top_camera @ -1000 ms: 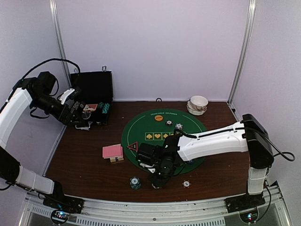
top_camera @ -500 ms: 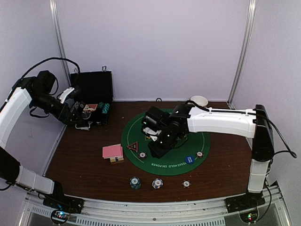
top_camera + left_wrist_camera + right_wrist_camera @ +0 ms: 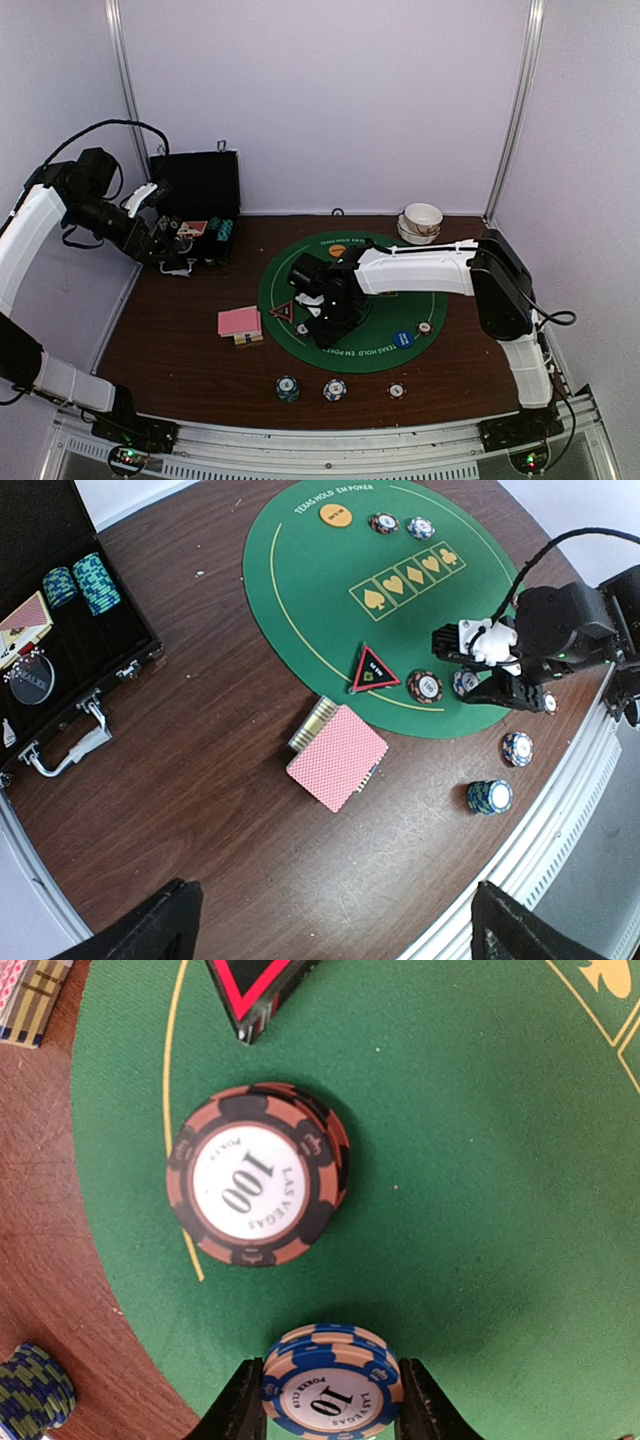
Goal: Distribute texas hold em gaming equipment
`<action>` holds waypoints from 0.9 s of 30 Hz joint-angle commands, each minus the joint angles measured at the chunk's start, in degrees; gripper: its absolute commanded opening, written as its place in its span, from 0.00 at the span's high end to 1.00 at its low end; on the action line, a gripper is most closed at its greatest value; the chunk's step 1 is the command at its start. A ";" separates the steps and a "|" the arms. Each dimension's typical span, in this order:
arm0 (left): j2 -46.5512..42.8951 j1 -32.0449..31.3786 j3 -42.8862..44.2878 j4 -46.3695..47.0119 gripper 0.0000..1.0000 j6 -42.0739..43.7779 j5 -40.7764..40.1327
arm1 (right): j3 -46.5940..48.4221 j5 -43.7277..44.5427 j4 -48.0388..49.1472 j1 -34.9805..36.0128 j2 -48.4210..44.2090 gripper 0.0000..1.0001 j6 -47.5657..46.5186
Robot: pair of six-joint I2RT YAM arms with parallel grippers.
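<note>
Presently my right end effector [image 3: 330, 1410] clamps a blue-and-cream striped round poker chip [image 3: 330, 1380] over green felt mat [image 3: 480, 1210]; my left end effector [image 3: 330, 935] gapes empty.

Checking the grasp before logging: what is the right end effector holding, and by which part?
The right end effector pinches the blue chip stack by opposite rim edges.

Robot lab test cell, not a home or shop. Plain white panel walls [image 3: 330, 100] framed by aluminium posts [image 3: 518, 110] box in one dark wooden table [image 3: 170, 340]. The left arm [image 3: 28, 235] and right arm [image 3: 420, 270] are bolted to a metal rail [image 3: 330, 440] at the near edge, with a loose cable [image 3: 100, 130]. A green poker mat [image 3: 375, 320] lies on the table.
</note>
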 commanded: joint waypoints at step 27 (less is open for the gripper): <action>-0.09 -0.45 1.23 -0.41 0.02 -0.13 1.62 | -4.85 2.15 -0.62 2.27 -13.35 0.20 0.91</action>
